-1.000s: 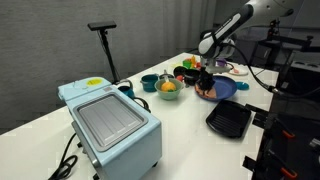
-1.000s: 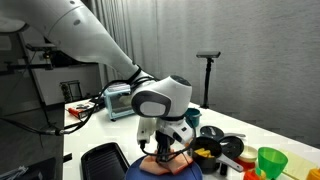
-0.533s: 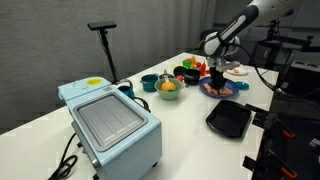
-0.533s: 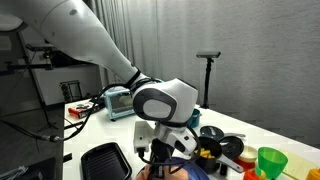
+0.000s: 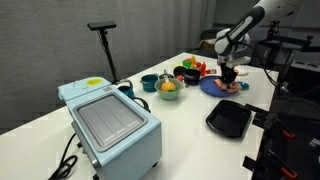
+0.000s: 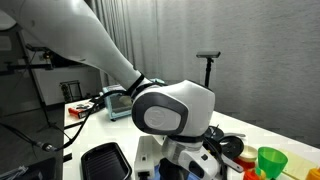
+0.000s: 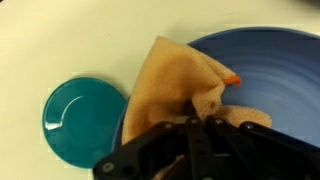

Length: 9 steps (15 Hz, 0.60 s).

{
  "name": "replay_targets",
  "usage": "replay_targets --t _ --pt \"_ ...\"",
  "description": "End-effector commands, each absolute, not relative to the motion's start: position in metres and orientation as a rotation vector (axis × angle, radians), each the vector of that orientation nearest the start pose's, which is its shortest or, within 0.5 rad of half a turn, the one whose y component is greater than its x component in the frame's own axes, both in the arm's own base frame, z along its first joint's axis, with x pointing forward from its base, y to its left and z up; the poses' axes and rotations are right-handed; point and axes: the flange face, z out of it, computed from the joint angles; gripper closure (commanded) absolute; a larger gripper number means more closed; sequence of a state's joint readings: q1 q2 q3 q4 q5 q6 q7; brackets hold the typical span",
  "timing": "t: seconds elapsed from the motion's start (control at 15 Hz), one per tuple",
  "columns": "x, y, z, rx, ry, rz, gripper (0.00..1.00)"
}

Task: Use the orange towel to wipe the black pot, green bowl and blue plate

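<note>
The orange towel (image 7: 180, 80) is bunched into soft folds. It lies on the left part of the blue plate (image 7: 275, 70), one corner hanging over the rim towards a teal disc (image 7: 85, 112). The gripper (image 7: 197, 128) is drawn narrow, pinching the cloth.

The plate sits on a white counter (image 5: 190, 130) with a pale blue toaster oven (image 5: 110, 122), a black tray (image 5: 229, 119) and the black pot (image 5: 188, 73); a grey curtain (image 5: 60, 40) hangs behind.

Since a second ago the gripper has moved across the plate, away from the pot. In an exterior view the arm (image 6: 175, 110) now hides the plate.
</note>
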State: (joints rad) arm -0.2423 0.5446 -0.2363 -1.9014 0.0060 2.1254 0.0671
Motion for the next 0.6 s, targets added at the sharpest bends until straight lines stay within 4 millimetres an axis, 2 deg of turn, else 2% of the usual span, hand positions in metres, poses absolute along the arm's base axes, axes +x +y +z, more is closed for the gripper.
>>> replay_targets --t 0.0,0.27,0.53 --pt "0.533 -0.307 0.208 -3.024 0.945 0.387 0.99" --pt "0.546 -0.324 0.226 -2.943 1.051 0.232 0.99" --pt "0.561 -0.316 0.238 -2.909 1.057 0.088 0.99"
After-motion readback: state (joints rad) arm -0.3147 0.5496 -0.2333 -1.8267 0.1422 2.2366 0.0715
